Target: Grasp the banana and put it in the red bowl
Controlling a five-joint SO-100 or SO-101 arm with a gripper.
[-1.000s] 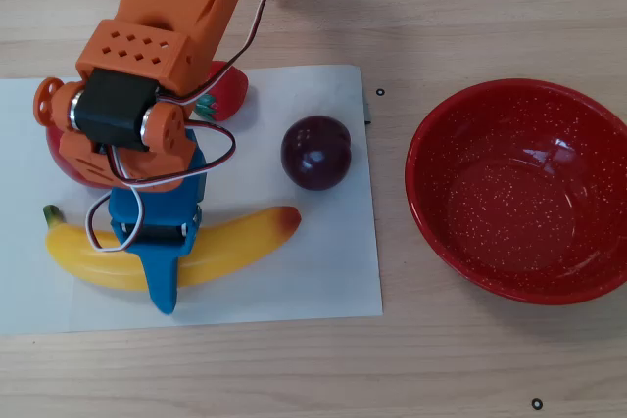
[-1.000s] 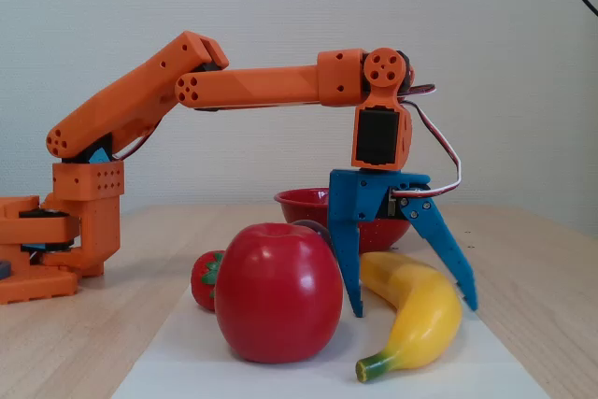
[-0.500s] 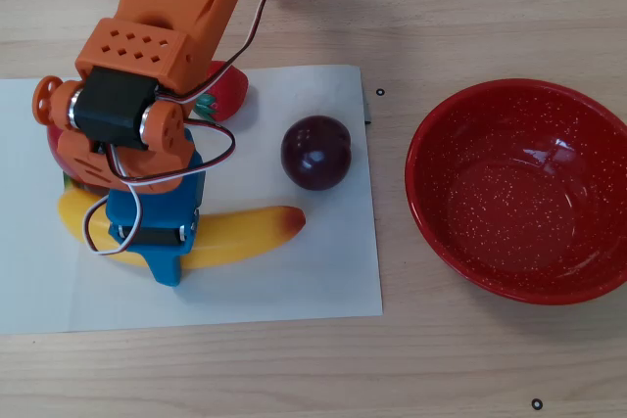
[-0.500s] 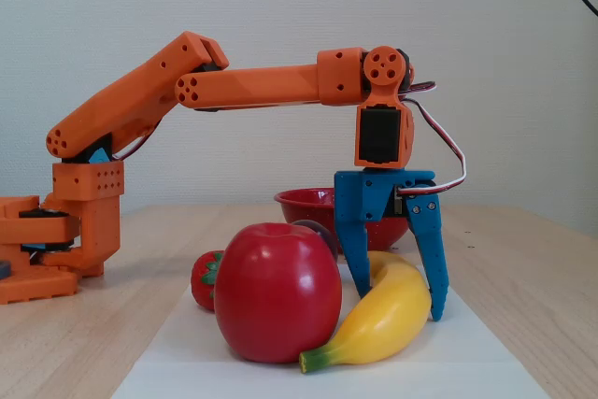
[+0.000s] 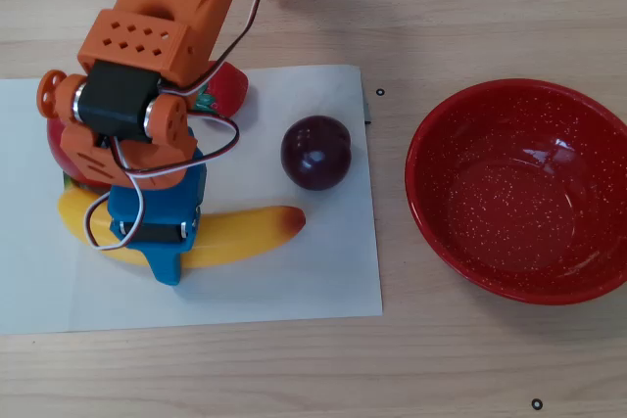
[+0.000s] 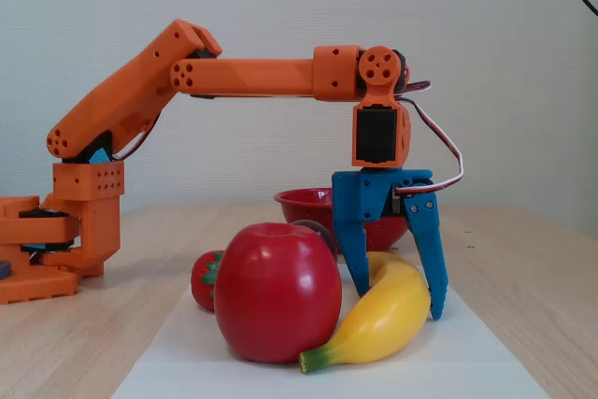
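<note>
The pale wood-grain table [image 5: 460,359] carries a flat white paper sheet [image 5: 323,271] across its left half in the overhead view. At three o'clock of that sheet sits the red bowl [image 5: 460,232], round, glossy and flecked with fine white speckles; it holds nothing. The orange plastic arm [image 6: 262,77], blocky and pierced with small holes, reaches over the sheet from twelve o'clock in the overhead view. A smooth, shiny red apple [image 6: 278,292] stands in the foreground of the fixed view. The banana [image 6: 388,320], long, curved and glossy yellow with an orange-red tip, lies on the sheet touching the apple. The blue gripper [image 6: 396,296] straddles it, fingers spread to either side. A dark purple round fruit [image 5: 315,152] lies at one o'clock of the banana. A small red strawberry [image 6: 206,279] rests behind the apple.
</note>
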